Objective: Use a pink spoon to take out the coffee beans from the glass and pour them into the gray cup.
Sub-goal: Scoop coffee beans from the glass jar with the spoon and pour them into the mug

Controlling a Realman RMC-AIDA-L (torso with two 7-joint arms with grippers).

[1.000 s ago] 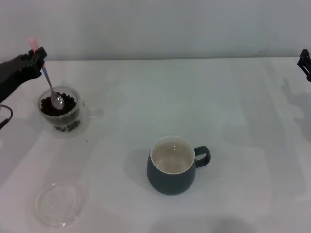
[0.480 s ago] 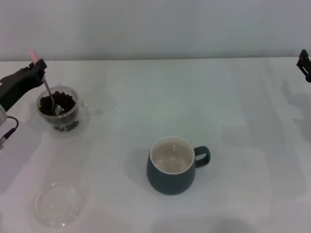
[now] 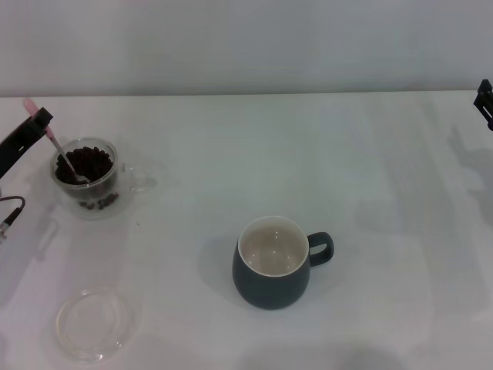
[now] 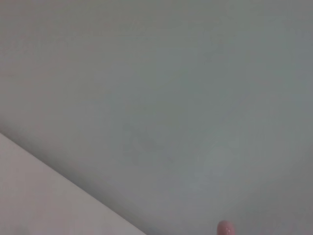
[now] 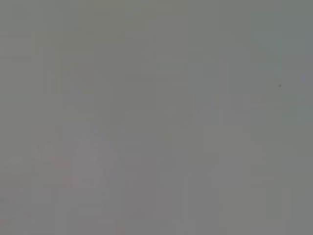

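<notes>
At the table's far left stands the glass (image 3: 86, 179) with the coffee beans (image 3: 86, 163) heaped inside. The pink spoon (image 3: 58, 148) slants down into the beans, its pink handle end sticking up past my left gripper (image 3: 40, 123), which is shut on the handle. The spoon's bowl is buried among the beans. In the left wrist view only the pink handle tip (image 4: 225, 227) shows against the wall. The gray cup (image 3: 273, 262) stands in the middle front of the table, its cream inside showing no beans. My right gripper (image 3: 485, 99) is parked at the far right edge.
A flat clear saucer (image 3: 91, 324) lies at the front left. A cable (image 3: 9, 217) hangs at the left edge. Open white tabletop lies between the glass and the gray cup. The right wrist view shows only plain grey.
My left gripper has moved left and tipped the spoon lower, sinking its bowl into the beans. The glass has shifted slightly left with it. The right arm has not moved.
</notes>
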